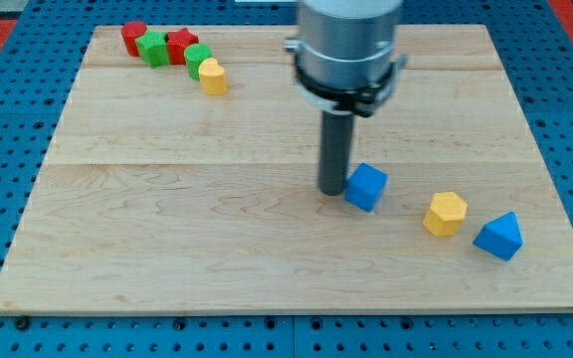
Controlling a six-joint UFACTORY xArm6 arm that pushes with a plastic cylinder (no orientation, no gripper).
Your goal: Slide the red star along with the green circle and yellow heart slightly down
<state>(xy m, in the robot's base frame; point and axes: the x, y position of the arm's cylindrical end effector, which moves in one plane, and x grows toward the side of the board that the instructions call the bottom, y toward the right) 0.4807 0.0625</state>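
Nearest, blue triangle (498, 236); my bare, jawless tip (332, 191) touches blue cube (366, 186), far right of star (180, 44), circle (198, 57), heart (213, 77).

My tip (331, 191) just left of cube (366, 186), mid-board (167, 249).

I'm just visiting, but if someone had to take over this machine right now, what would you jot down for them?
My tip rests mid-board, right beside the blue cube, far from the job.
The red star, green circle and yellow heart sit clustered at the view's top left.
None of these looks pushed yet.
Left: bring the tip above that cluster and nudge all three slightly down.
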